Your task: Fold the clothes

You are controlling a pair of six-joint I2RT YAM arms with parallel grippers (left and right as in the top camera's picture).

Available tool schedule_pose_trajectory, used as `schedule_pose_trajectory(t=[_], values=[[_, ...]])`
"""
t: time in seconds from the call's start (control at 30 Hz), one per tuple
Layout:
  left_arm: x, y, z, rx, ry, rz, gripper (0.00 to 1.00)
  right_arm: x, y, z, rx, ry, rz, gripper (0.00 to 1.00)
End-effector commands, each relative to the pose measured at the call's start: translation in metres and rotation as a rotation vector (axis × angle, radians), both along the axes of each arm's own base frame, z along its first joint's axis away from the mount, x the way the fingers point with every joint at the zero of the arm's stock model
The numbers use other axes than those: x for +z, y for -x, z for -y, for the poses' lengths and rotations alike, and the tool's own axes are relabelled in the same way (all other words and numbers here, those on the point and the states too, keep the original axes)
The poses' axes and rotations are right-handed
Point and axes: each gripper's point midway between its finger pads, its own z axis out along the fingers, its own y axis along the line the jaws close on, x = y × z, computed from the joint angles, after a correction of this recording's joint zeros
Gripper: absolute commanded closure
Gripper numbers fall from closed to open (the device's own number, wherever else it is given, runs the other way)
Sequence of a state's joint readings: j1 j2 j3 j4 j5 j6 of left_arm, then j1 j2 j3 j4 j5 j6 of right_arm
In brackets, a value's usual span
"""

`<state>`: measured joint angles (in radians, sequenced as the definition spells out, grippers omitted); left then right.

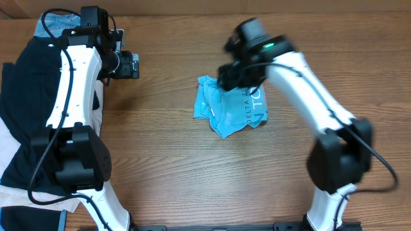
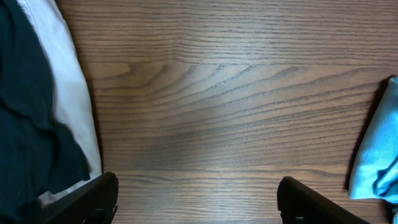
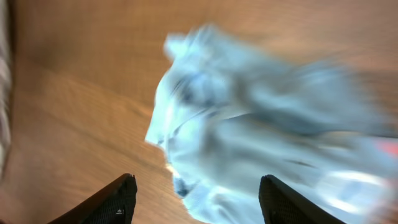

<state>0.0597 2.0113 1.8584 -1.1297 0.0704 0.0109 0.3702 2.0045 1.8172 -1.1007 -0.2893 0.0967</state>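
Bearing dark "DELTA" print — crumpled sky-blue T-shirt (image 1: 226, 117) on table (image 1: 167, 160)

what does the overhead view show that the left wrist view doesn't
Only overhead: the whole crumpled sky-blue T-shirt with its print, and the right gripper over its upper edge. Only left wrist: the left gripper seen close up, open over bare wood. Both: the wooden table, the black garment with white cloth at the left side, and at least an edge of the blue shirt.
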Motion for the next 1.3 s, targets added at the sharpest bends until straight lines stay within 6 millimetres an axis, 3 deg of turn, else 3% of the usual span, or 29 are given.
schedule_pose_trajectory(t=[0.0,0.17,0.33,0.5,0.8,1.0,1.27], values=[[0.006,0.003,-0.002,-0.006,0.004,0.011,0.15,0.071,-0.010,0.038,-0.060,-0.096,0.122,0.32],[0.005,0.007,0.003,-0.010,0.026,-0.007,0.12,0.068,-0.013,0.080,-0.126,-0.074,0.096,0.29],[-0.001,0.011,0.009,-0.019,0.058,-0.024,0.09,0.060,-0.003,0.082,-0.125,-0.060,0.043,0.29],[-0.016,0.011,0.001,-0.002,0.059,-0.026,0.06,0.052,0.013,0.055,-0.095,-0.062,-0.006,0.29],[-0.034,0.011,-0.020,0.071,0.067,-0.022,0.02,0.023,0.038,-0.030,0.015,-0.063,0.012,0.28],[-0.030,0.002,-0.027,0.099,0.142,0.027,0.00,0.012,0.040,-0.057,0.062,0.138,0.172,0.25],[-0.028,-0.004,-0.035,0.115,0.135,0.055,0.00,-0.020,0.031,-0.071,0.046,0.168,0.155,0.25]])
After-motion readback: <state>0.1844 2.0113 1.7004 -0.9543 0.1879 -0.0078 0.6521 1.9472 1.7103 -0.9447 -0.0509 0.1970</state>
